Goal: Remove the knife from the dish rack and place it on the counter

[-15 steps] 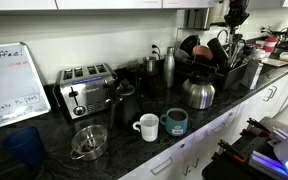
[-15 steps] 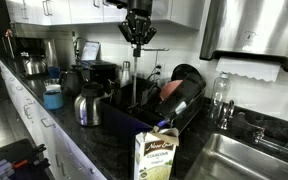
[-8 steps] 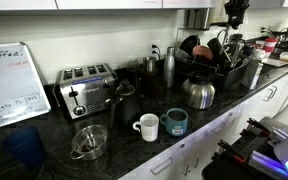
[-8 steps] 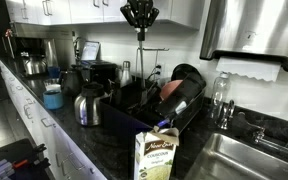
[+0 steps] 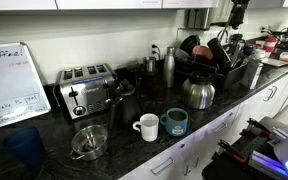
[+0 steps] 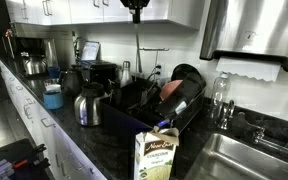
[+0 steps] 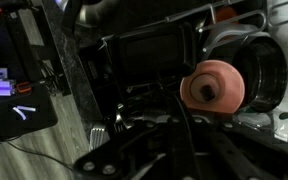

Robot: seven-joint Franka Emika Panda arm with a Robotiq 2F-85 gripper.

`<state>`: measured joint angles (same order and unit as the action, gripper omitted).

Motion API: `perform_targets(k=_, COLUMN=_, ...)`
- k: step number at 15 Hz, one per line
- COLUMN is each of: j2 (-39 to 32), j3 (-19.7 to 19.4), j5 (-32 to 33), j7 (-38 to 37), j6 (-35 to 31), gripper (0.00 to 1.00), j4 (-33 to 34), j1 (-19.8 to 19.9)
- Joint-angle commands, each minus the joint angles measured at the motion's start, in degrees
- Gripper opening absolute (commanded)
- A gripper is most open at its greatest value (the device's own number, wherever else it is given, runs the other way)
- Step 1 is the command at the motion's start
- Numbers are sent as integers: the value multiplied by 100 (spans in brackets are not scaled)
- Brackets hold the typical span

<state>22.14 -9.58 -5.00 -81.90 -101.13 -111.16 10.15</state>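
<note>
The black dish rack [image 5: 225,76] stands on the dark speckled counter [image 5: 124,150] and holds dark bowls and utensils; it also shows in the other exterior view [image 6: 184,108]. My gripper [image 6: 137,10] is high above the rack, at the top edge of both exterior views [image 5: 234,12]. It is shut on the knife [image 6: 137,45], which hangs straight down as a thin dark line over the rack. In the wrist view the knife [image 7: 177,108] runs out from between my dark fingers [image 7: 144,150], with the rack, a pink cup [image 7: 214,85] and a black bowl [image 7: 269,65] below.
A steel kettle [image 5: 198,93] stands in front of the rack, with a chrome toaster [image 5: 86,88], two mugs [image 5: 147,126], a metal bowl [image 5: 89,142] and a whiteboard [image 5: 12,85] further along. A carton [image 6: 156,155] stands by the sink [image 6: 244,160]. Cabinets hang overhead.
My gripper has risen straight up above the rack, to the top edge of both exterior views, drawing the knife up with it.
</note>
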Motion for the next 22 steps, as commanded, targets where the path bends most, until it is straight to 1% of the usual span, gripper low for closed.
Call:
perform_targets(k=1, j2=383, j3=-37, j5=-611, j7=380, j6=107, gripper=1, j4=-278, j1=39)
perform_targets(k=4, j2=742, j3=-23, j5=-1091, j7=526, j6=226, gripper=1, j4=-778, j1=50)
perform_targets(k=6, j2=995, j3=24, j5=-1420, j7=773, j6=3, gripper=1, j4=-1295, j1=27)
perform_targets(k=9, j2=1239, j3=36, j5=-2291, j7=1265, j6=-338, gripper=1, j4=-1938, j1=-71)
perform_targets(k=11, j2=1373, j3=56, j5=-2759, j7=1575, j6=-442, gripper=1, j4=-2267, j1=-103)
perform_targets(k=16, j2=1695, j3=164, j5=-3563, j7=2173, j6=-419, gripper=1, j4=-2968, j1=-72)
perform_targets(k=18, j2=1767, j3=263, j5=-3818, j7=2444, j6=-291, gripper=1, j4=-3151, j1=-109)
perform_targets(k=20, j2=1800, j3=456, j5=-3858, j7=2645, j6=-224, gripper=1, j4=-3327, j1=-97)
perform_targets(k=22, j2=1783, j3=674, j5=-3761, j7=2798, j6=-255, gripper=1, j4=-3488, j1=-98)
